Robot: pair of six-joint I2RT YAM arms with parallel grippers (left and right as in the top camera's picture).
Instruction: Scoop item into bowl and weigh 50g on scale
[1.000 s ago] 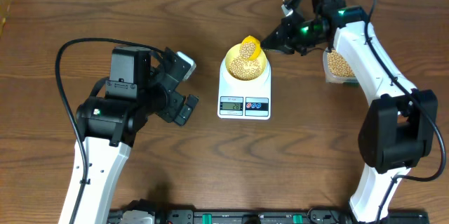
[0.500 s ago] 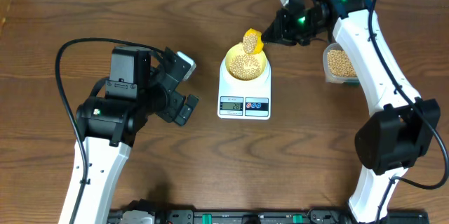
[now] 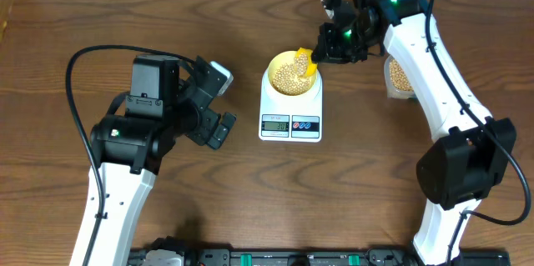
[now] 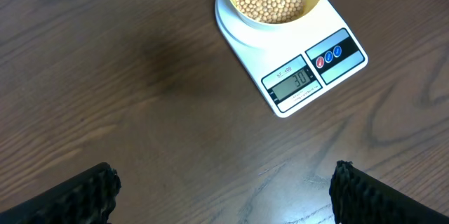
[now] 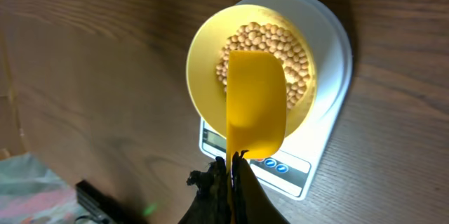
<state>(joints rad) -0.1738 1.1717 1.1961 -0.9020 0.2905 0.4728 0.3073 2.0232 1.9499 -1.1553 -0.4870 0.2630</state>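
Now beans (image 5: 263, 41) lie heaped in the bowl (image 5: 196, 69), which sits on the scale (image 3: 290, 124) at the upper centre of the overhead view. A yellow scoop (image 5: 256, 104) tilts over the bowl, its handle pinched in the clenched right gripper (image 5: 231, 171). Left of the scale, the left gripper (image 4: 221, 196) hangs released, fingers wide, above the table (image 4: 105, 76).
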